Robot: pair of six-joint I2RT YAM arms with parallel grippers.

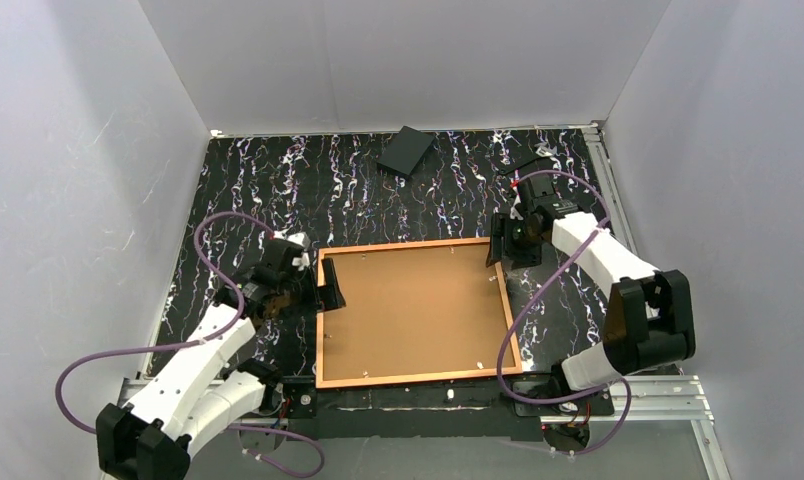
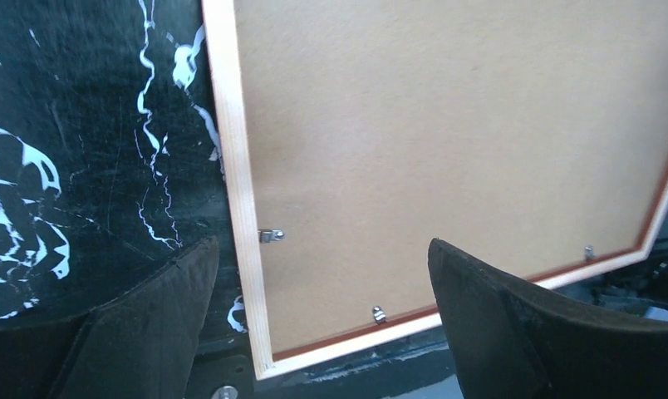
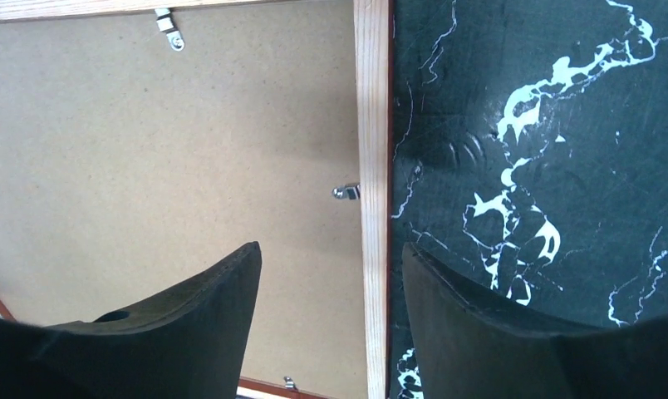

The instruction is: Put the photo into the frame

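Overhead view: a large picture frame (image 1: pixel 418 379) lies flat, back side up, in the middle of a black table (image 1: pixel 278 190) streaked with white. Its thin orange border surrounds a plain brown backing board (image 1: pixel 413 310) that fills the opening. The left gripper (image 1: pixel 325 285) sits at the frame's left edge, towards the far corner. The right gripper (image 1: pixel 502 246) sits at the far right corner. A small dark flat object (image 1: pixel 406 150) lies well apart from the frame, near the back wall.

Left wrist view: the left gripper (image 2: pixel 320 249) is released, its two black fingers (image 2: pixel 148 324) spread wide and grasping nothing. The frame's pale wood rim (image 2: pixel 239 183) runs between them – one finger over the table (image 2: pixel 81 125), the other over the backing board (image 2: pixel 447 125). Small metal clips (image 2: pixel 270 235) sit along the inner side of the rim. Whether the fingers touch the frame cannot be told.

Right wrist view: the right gripper (image 3: pixel 331 253) is also released, its fingers (image 3: pixel 189 324) apart and empty. The frame's rim (image 3: pixel 372 125) runs down through the gap – the backing board (image 3: pixel 148 125) on one side, the marbled table (image 3: pixel 547 125) on the other. A metal clip (image 3: pixel 347 191) juts from the rim onto the board just ahead of the fingertips.
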